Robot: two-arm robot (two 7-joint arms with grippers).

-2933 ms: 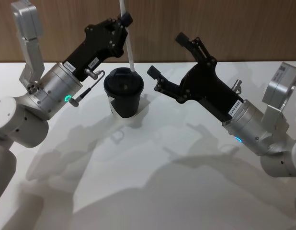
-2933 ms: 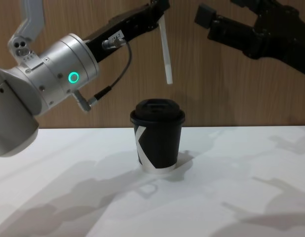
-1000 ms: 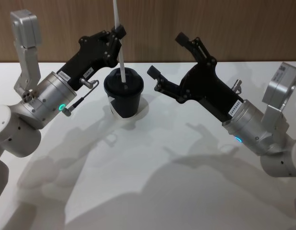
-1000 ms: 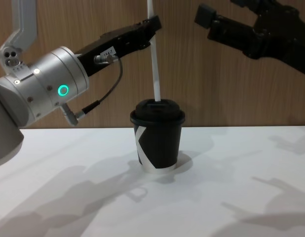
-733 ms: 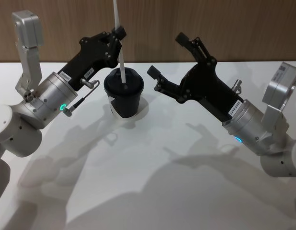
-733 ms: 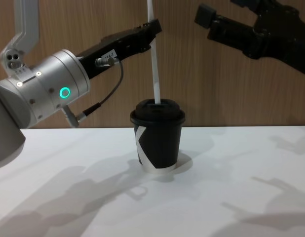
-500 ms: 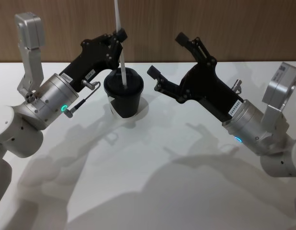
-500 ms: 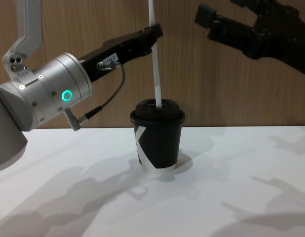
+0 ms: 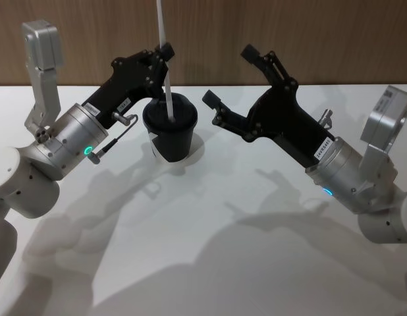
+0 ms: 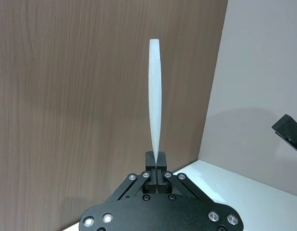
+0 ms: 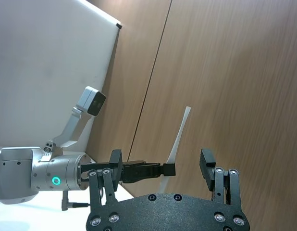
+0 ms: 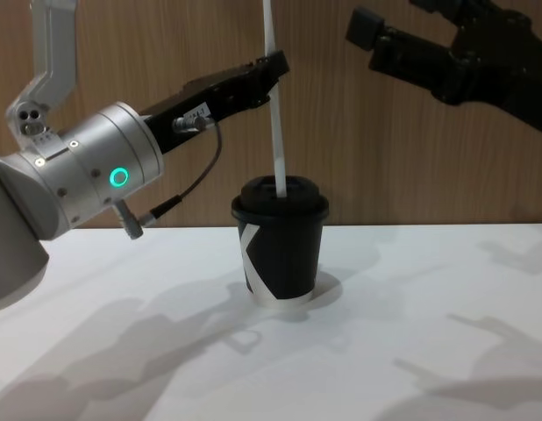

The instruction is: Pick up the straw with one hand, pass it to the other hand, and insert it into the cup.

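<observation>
**Straw tip in the lid, grip not yet released**

I have the left gripper (image 12: 273,66) pinched tight on the straw (image 12: 274,114) well above the cup (image 12: 281,239), which keeps it near upright with its lower end in the lid hole at table centre. The right gripper (image 9: 233,82) hangs with fingers spread and empty to the cup's right (clear of the insertion, I judge).

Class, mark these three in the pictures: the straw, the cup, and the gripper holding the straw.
straw (image 12: 274,132): chest view, mid-shaft above the lid.
cup (image 12: 284,254): chest view, black side wall.
left gripper (image 12: 275,65): chest view, fingertips closed on the straw.
</observation>
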